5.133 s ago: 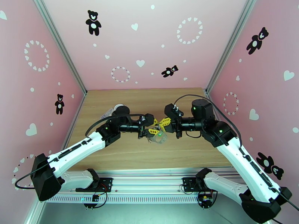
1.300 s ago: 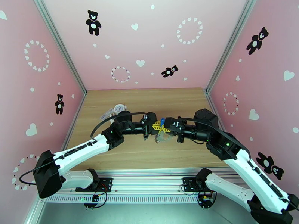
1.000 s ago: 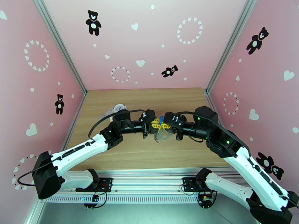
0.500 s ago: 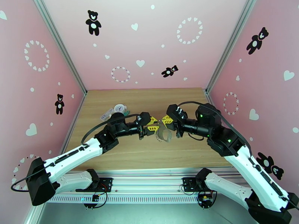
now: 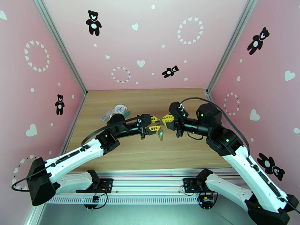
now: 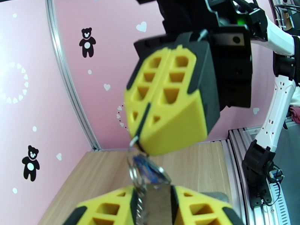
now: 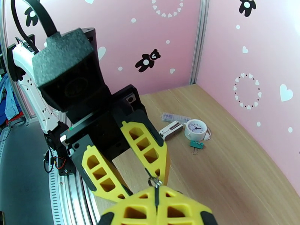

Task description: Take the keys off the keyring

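Note:
The mauve-brown keyring sits between my left gripper's yellow fingers, which are shut on its flat body. Metal rings and a blue-tagged key stand up from its edge. My right gripper is shut just above them, pinching a thin metal piece of that key. From its own wrist view the right gripper shows the metal tip poking out of its closed fingers, with the left fingers behind. From above, the two grippers meet over mid-table and the keyring hangs under them with a speck of green.
A white alarm clock stands on the wooden table at the back left, with a teal clip and a white strip beside it. Pink walls close in the left, back and right sides.
The left gripper has drawn back to the left and the right one slightly to the right, so the fingertips are a little apart. The keyring hanging below has turned from broad-face to edge-on.

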